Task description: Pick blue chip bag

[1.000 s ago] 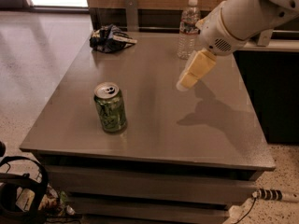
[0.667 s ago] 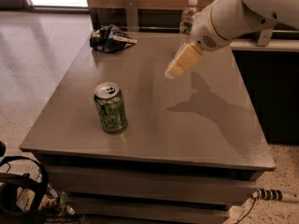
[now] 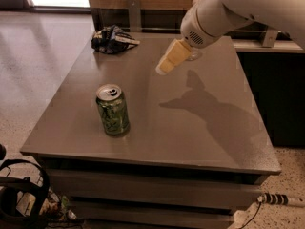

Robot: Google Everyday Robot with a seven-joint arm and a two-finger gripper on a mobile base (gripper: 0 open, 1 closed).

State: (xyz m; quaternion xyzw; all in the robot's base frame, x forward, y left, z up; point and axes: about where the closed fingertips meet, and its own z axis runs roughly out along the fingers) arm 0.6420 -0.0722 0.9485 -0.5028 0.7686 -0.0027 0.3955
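The blue chip bag [image 3: 111,38] is a crumpled dark navy foil bag with white markings, lying at the far left corner of the grey table [image 3: 157,109]. My gripper [image 3: 167,61] hangs above the middle of the far half of the table, well to the right of the bag and apart from it, with its cream fingers pointing down and to the left. It holds nothing that I can see. A green soda can [image 3: 113,109] stands upright near the table's front left. The water bottle is hidden behind my arm.
The white arm [image 3: 238,8] reaches in from the upper right and casts a shadow on the table's right half. A dark counter [image 3: 271,80] stands to the right. Black headphones [image 3: 19,194] and cables lie on the floor at the lower left.
My gripper has moved left and toward the far side of the table, closer to the chip bag. The arm now covers the water bottle. The can and bag have not moved.
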